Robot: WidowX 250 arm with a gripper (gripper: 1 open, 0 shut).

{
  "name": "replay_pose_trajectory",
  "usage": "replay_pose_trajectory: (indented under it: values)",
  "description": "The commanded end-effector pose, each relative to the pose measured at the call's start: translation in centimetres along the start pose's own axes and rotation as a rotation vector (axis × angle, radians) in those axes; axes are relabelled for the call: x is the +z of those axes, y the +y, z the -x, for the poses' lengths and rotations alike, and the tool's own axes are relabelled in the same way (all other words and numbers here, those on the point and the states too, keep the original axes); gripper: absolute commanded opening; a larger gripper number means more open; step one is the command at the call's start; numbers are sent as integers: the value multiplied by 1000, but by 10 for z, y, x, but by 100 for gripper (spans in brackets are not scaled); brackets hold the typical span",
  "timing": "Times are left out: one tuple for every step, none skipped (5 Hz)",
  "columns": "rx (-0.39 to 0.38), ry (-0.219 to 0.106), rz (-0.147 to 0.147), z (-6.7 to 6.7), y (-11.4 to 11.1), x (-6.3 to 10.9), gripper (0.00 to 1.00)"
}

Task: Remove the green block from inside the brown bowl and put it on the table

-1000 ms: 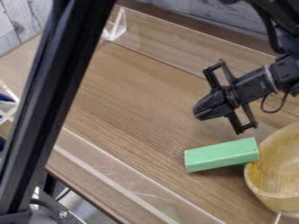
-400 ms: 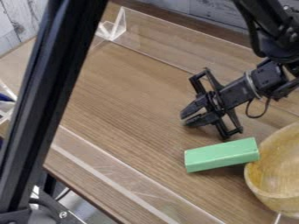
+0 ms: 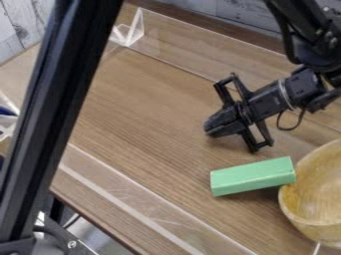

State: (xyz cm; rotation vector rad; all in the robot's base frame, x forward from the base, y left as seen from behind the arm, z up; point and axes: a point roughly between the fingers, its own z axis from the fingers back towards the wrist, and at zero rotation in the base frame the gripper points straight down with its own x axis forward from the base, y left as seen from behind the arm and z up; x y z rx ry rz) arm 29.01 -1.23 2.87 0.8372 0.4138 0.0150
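Wood-grain tabletop (image 3: 140,115), brown, edged at the near left and on the far side by low clear acrylic walls (image 3: 140,204); pale grey panelling is seen beyond the far edge and in the far left corner. Item: 1 green block (image 3: 253,177), rectangular, matte, light green. It is placed on the near right part of the tabletop, outside the bowl, its long side set roughly left to right and its right end at the left rim of the bowl. Whether the rim is touched by that end cannot be told. Item: 1 brown bowl (image 3: 318,197), round, light tan, thick-walled, cut off by the right border of the view; only its left part is shown, with a yellowish inner side. Item: 1 robot arm (image 3: 316,50), black, brought in from the far right. Item: 1 gripper (image 3: 236,118), black, carried at the end of the arm and pointed to the left, farther back than the block and apart from it. Its jaws are closed together, and no object is seen to be gripped. Whether the tabletop is touched by its tip cannot be told. Item: 1 dark upright post (image 3: 64,95), slanted across the left side of the view, with dark hardware at its near end.
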Motion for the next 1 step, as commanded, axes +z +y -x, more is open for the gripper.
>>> replay_pose_trajectory:
  values:
    - [11, -7, 2, 3, 5, 6, 0]
